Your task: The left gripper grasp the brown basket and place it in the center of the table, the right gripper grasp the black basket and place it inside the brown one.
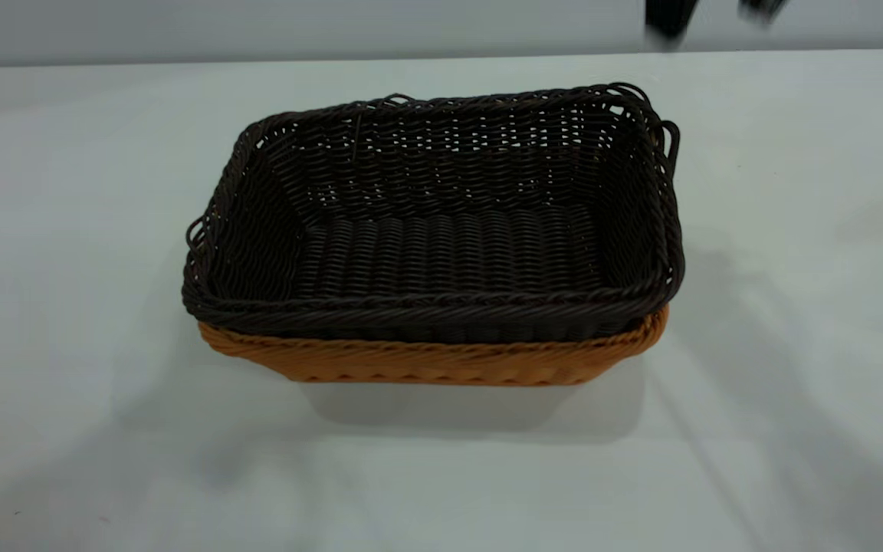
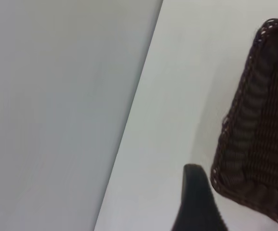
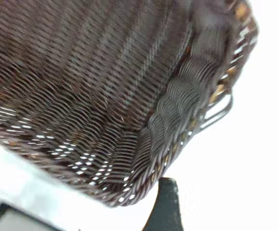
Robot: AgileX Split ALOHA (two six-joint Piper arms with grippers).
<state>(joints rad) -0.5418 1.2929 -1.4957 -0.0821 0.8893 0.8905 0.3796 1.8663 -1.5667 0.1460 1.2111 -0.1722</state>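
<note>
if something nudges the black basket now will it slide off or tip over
Probably neither. The black basket sits nested in the brown basket, whose walls should stop sliding. It looks low and wide, so tipping seems unlikely. Open weave suggests it's light, so both might shift together.

Black basket (image 3: 95, 82) interior and braided corner, one end effector fingertip (image 3: 165, 204) just beside.

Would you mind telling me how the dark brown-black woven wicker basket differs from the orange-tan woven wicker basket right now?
The dark brown-black woven wicker basket sits nested inside; the orange-tan woven wicker basket holds it and rests on the white table. The dark basket's floor and walls show; of the orange-tan basket, mainly the near wall shows. Both are rectangular with braided rims.
</note>
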